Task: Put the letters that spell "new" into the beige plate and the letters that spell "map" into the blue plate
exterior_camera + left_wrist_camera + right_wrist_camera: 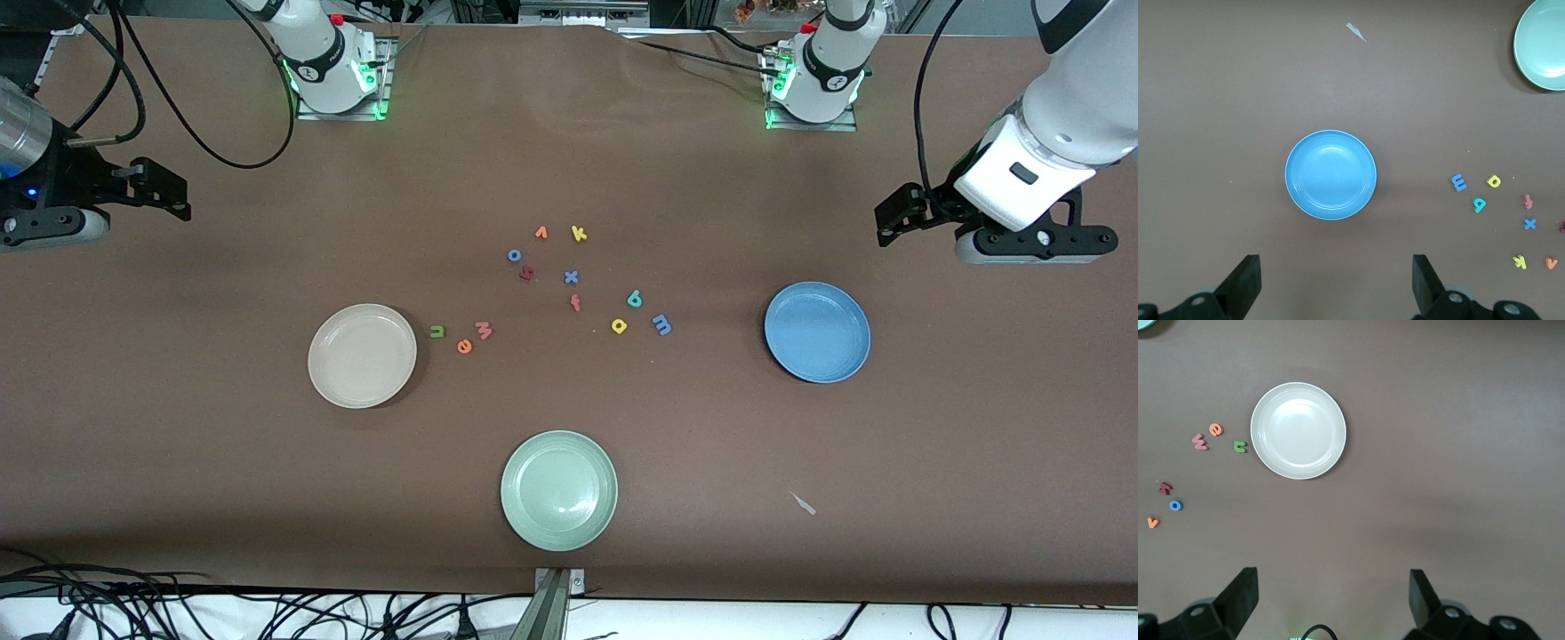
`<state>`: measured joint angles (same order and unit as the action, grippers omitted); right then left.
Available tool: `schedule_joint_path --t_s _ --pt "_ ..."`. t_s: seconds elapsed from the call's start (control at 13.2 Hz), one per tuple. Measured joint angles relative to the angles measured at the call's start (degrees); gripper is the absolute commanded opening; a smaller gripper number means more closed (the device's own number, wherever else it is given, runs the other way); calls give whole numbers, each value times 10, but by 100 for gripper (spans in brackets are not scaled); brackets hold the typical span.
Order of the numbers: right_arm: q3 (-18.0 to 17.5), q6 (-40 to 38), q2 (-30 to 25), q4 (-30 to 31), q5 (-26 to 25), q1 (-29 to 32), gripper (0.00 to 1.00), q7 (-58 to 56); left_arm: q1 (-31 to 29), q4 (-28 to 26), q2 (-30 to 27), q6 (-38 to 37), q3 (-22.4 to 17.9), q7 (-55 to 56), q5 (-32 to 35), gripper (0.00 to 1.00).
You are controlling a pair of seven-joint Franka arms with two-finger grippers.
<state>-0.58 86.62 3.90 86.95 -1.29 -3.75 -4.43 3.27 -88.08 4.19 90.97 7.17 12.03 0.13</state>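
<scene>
The beige plate (pixel 362 356) (pixel 1298 431) lies empty toward the right arm's end. Beside it sit the green n (pixel 436 332) (pixel 1239 446), orange e (pixel 464 346) (pixel 1217 429) and pinkish w (pixel 484 331) (pixel 1200 441). The blue plate (pixel 817 332) (pixel 1331 175) lies empty toward the left arm's end. The blue m (pixel 661 324) (pixel 1459 182), yellow a (pixel 619 326) (pixel 1493 181) and teal p (pixel 634 299) (pixel 1479 204) lie between it and the table's middle. My left gripper (pixel 889 222) (pixel 1336 280) hangs open above the table near the blue plate. My right gripper (pixel 173 191) (pixel 1333 593) hangs open near the beige plate. Neither holds anything.
A pale green plate (pixel 558 490) sits nearest the front camera. Spare letters cluster mid-table: yellow k (pixel 579 234), orange v (pixel 540 233), blue o (pixel 514 255), blue x (pixel 571 277) and two dark red ones (pixel 527 274). A small pale scrap (pixel 803 503) lies near the front edge.
</scene>
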Motion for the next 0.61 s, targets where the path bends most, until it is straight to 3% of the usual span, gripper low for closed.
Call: schedule_joint_path --t_s 0.61 --pt "0 2 0 0 0 0 100 0 2 -1 4 -7 1 0 0 100"
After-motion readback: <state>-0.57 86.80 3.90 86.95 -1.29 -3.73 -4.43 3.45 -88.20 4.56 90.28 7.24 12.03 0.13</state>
